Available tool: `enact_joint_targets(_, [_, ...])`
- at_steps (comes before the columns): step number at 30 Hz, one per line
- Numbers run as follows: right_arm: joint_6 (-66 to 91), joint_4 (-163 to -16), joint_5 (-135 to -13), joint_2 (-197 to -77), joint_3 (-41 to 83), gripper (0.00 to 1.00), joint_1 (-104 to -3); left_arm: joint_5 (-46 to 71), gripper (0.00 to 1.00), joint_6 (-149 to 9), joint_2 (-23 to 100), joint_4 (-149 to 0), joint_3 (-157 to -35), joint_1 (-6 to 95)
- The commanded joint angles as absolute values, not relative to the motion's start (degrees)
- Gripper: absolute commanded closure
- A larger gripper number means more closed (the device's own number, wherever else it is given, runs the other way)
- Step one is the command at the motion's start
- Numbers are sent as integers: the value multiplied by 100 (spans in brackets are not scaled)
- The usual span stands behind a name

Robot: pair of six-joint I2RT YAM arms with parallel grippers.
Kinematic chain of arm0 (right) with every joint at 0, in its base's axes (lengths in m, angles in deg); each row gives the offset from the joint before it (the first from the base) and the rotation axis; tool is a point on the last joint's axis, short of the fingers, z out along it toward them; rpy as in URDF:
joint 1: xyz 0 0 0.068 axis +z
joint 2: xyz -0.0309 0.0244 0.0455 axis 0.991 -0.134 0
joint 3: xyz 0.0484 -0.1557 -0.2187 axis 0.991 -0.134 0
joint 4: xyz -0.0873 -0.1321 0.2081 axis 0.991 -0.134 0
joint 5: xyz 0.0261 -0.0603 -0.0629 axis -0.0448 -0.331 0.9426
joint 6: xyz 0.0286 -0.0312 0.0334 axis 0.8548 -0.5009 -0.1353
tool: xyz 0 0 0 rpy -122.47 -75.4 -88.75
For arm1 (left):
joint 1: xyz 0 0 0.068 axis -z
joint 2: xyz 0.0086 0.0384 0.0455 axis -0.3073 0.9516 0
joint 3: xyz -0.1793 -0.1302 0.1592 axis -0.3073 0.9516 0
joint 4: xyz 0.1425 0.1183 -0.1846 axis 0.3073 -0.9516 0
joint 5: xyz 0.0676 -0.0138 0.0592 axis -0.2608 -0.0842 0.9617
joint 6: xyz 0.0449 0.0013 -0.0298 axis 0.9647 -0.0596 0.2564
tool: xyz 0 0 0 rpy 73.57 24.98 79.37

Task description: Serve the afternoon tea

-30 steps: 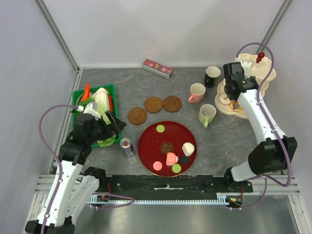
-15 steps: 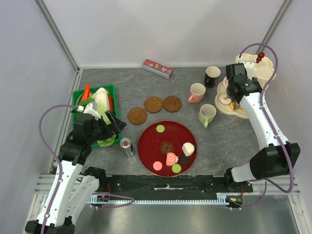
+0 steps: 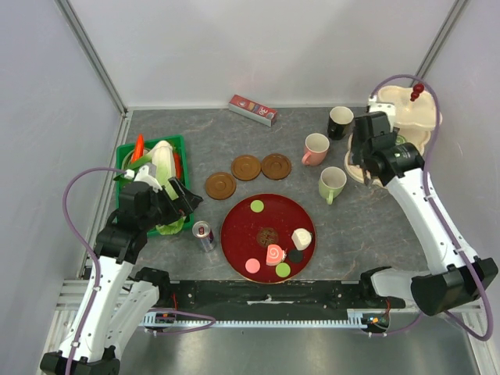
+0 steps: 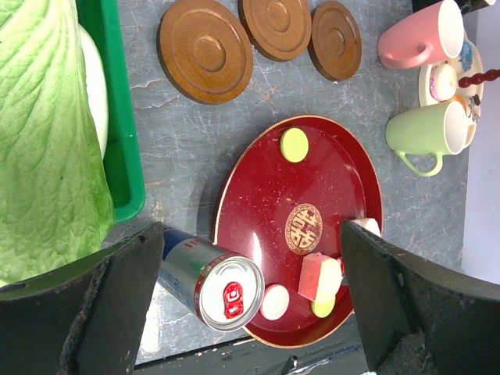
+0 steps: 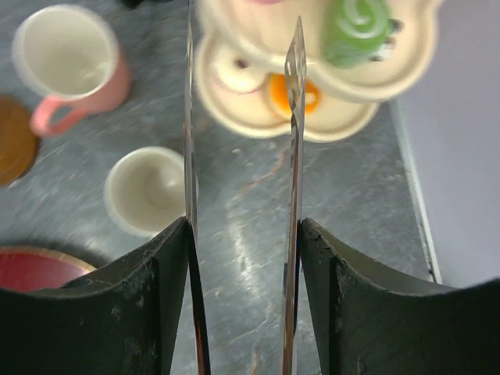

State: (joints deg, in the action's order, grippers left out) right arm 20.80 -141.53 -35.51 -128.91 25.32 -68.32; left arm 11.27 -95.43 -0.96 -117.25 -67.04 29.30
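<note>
While six small pastries (image 3: 275, 254) lie on the red tray (image 3: 238, 226) at six o'clock of the table, the cream three-tier stand (image 3: 414, 117) at two o'clock carries only a few. The right wrist view shows a green swirl roll (image 5: 355, 27), an orange donut (image 5: 293, 94) and a pale donut (image 5: 234, 72) on it. The black mug (image 3: 340, 121), pink mug (image 3: 316, 148) and pale green mug (image 3: 332, 183) stand on the bare table at the stand's nine o'clock. None sits on the three saucers (image 3: 245, 167), which lie at the tray's twelve o'clock.

The right gripper (image 3: 365, 164) hangs at the stand's nine o'clock edge, fingers apart with nothing between them. The left gripper (image 3: 182, 208) is spread wide and empty, by the green crate (image 3: 125, 152) and the drink can (image 3: 205, 234).

The likely next step is fetching another pastry. Travel high enough to pass over the pale green mug, which sits right between stand and tray. Drop straight down so the fingers straddle one pastry alone — the cluster at the tray's five o'clock is tight.
</note>
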Motion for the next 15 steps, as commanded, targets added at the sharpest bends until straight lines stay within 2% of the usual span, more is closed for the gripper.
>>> enact_joint_targets(1, [2225, -14342, -3815, -12722, 2691, 36, -5850, 1119, 1, -9394, -78, -11616, -6686, 2950])
enact_joint_targets(6, [2305, -14447, -3964, -12722, 2964, 37, -4866, 1137, 1, -9394, -61, -11616, -6677, 2941])
enact_joint_targets(15, [2559, -14877, -5686, -12862, 2895, 36, -3125, 1145, 1, -9394, 18, -11616, -6677, 2941])
